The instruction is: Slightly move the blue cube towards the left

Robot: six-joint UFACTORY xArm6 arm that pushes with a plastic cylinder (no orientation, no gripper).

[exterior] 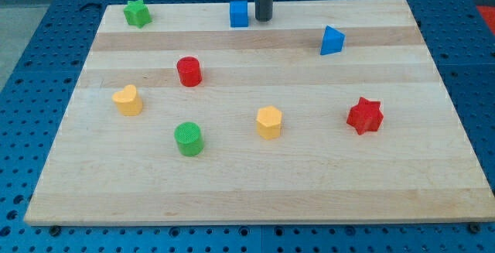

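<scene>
The blue cube (239, 13) sits near the top edge of the wooden board (255, 183), a little left of centre. My tip (264, 18) is just to the right of the blue cube, close beside it; I cannot tell if it touches. The dark rod rises from there out of the view's top.
A green star block (137, 12) is at the top left. A blue triangular block (332, 40) is at the upper right. A red cylinder (189, 72), yellow heart-like block (128, 100), green cylinder (189, 139), yellow hexagonal block (269, 122) and red star (364, 115) lie lower down.
</scene>
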